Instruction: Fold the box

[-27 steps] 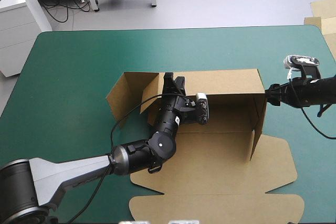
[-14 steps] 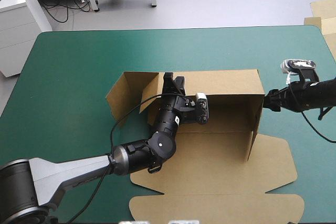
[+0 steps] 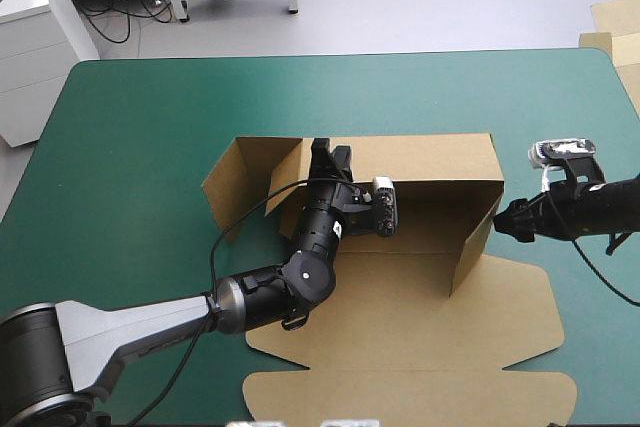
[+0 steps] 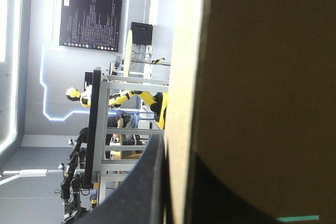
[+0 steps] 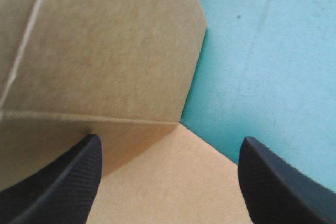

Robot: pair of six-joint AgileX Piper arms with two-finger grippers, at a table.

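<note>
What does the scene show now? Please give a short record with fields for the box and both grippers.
Box: brown, partly folded
Far wall: raised
Right side wall: raised, leaning inward
Lid: flat, toward the near edge
Left gripper: shut on the far wall's top edge
Right gripper: open, just outside the right side wall
Table: teal-green cover

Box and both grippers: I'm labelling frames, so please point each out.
Box (image 3: 400,277): high view, bare floor panel.
Left gripper (image 3: 331,153): high view, fingertips on the back wall.
Right gripper (image 5: 170,139): right wrist view, between open fingers.
</note>
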